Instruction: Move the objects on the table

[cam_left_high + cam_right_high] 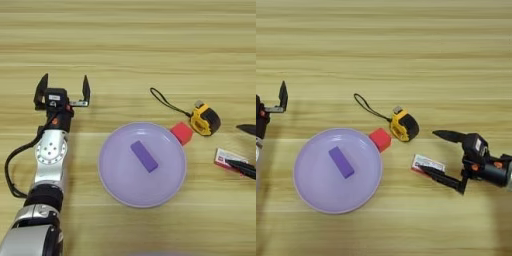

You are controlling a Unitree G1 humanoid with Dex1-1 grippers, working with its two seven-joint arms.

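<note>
Right eye view shows the right gripper (442,155) low on the table (406,45), its two black fingers spread wide; the lower finger lies across the near edge of the red-white card box (428,163), the upper one points toward the tape measure (404,125) without touching it. Nothing is pinched. The left gripper (62,90) stands well off to the left, fingers also spread and empty, apparently idle.

As to progress, I judge the task partly done: the purple block (341,161) lies on the lilac plate (311,192), roughly in its middle. The red cube (380,139) sits on the wood touching the plate's rim, not on it. The tape measure, with its black cord trailing up and left, and the card box both rest on the bare table to the right of the plate, near each other but apart. The box looks like the next thing to be taken.

Count: one plate, one purple block, one red cube, one tape measure, one card box, two grippers
</note>
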